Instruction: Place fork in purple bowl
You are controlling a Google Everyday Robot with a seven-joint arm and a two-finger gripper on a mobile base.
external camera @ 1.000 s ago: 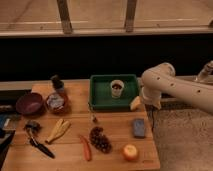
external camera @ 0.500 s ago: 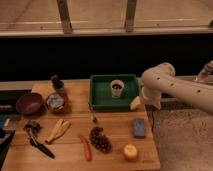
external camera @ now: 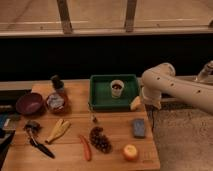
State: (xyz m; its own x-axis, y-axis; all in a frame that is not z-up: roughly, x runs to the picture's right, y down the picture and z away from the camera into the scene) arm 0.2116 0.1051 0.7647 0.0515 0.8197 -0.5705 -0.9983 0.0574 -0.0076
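The fork (external camera: 93, 115) is a thin dull sliver with a darker end, lying on the wooden table (external camera: 115, 150) just in front of the green tray's left corner. Far to its left, at the table's left edge, sits the dark purple bowl (external camera: 29, 103), which looks empty. My white arm (external camera: 170, 85) reaches in from the right and bends down over the table's right edge. There my gripper (external camera: 149, 102) hangs open. It holds nothing and is well to the right of the fork.
A green tray (external camera: 102, 97) holds a white cup (external camera: 116, 88). An orange-rimmed bowl (external camera: 56, 101) and a dark bottle (external camera: 57, 82) stand by the purple bowl. In front lie a banana (external camera: 59, 130), black-handled tool (external camera: 39, 144), carrot (external camera: 85, 147), grapes (external camera: 100, 139), blue sponge (external camera: 138, 127) and apple (external camera: 131, 152).
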